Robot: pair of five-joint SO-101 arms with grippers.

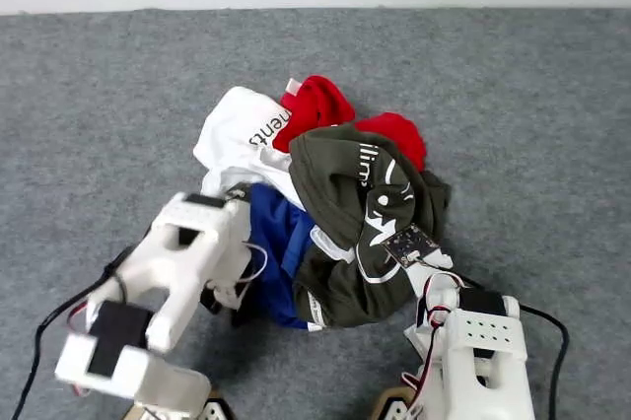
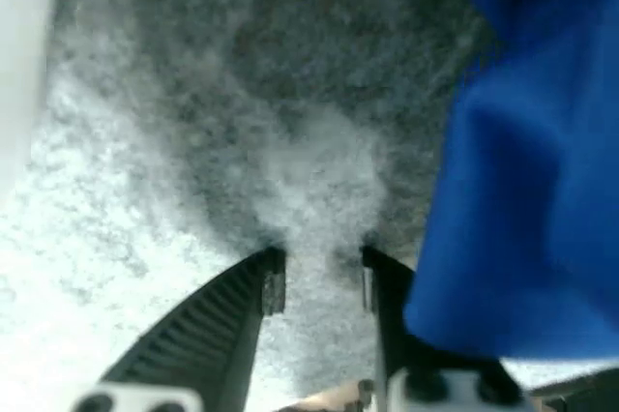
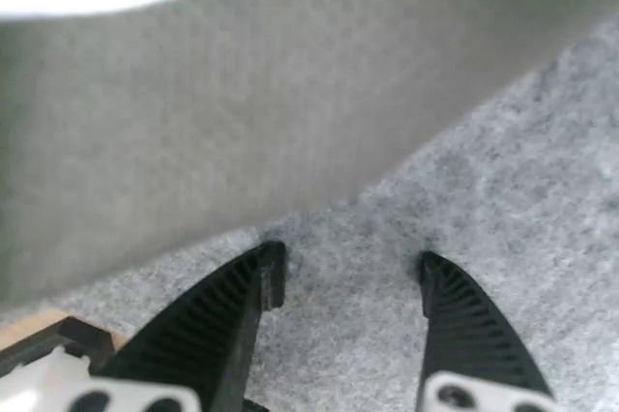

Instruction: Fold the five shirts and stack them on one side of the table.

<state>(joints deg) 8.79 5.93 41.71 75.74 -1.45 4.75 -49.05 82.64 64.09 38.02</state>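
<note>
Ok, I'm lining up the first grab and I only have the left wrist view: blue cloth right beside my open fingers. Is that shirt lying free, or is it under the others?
Observer: Under others. From the high view, the blue shirt is at the bottom of one heap, and the olive shirt is draped over the side of it nearer the right arm.
Operator: Is anything folded yet?
Observer: No. The white shirt and the red shirt are crumpled in the same heap, on its far side.
Operator: Where is the other arm?
Observer: The right gripper is open just above the bare grey table, at the near edge of the olive shirt.
</note>
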